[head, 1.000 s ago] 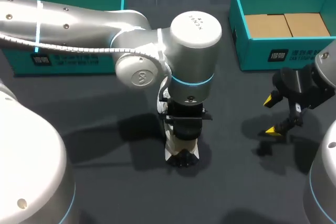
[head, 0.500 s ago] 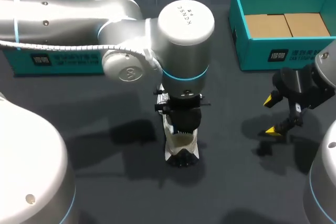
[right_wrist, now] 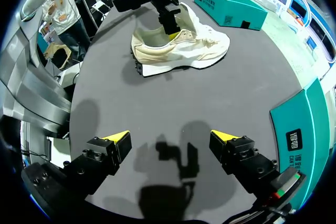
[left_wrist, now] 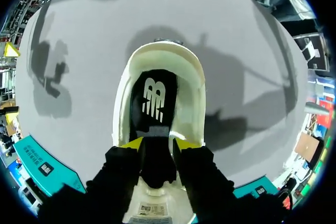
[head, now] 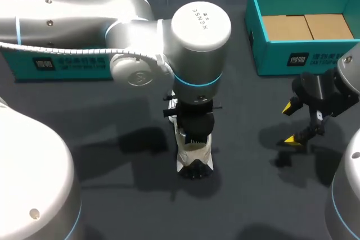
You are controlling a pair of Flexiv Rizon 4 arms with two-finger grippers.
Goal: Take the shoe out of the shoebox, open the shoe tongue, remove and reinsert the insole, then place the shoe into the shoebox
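Observation:
A cream sneaker (head: 194, 160) stands on the dark table at its middle, toe toward the far side. My left gripper (head: 194, 139) points straight down into its heel opening. From the left wrist, the black insole (left_wrist: 153, 98) lies flat inside the sneaker (left_wrist: 195, 93). The left gripper (left_wrist: 157, 143) has its yellow tips parted at either side of the insole's heel end, so it is open. My right gripper (head: 293, 123) hangs wide open over bare table to the right, holding nothing. In the right wrist view, the sneaker (right_wrist: 184, 51) lies well ahead of the right gripper (right_wrist: 170, 140).
An open teal shoebox (head: 306, 57) with a brown cardboard floor stands at the back right. A second teal box part (head: 67, 63) sits at the back left, partly behind my left arm. Dark table lies between the sneaker and the right gripper.
The left wrist has drawn back slightly toward the far left and its fingers have parted. The sneaker's heel opening shows more. The right arm has not moved.

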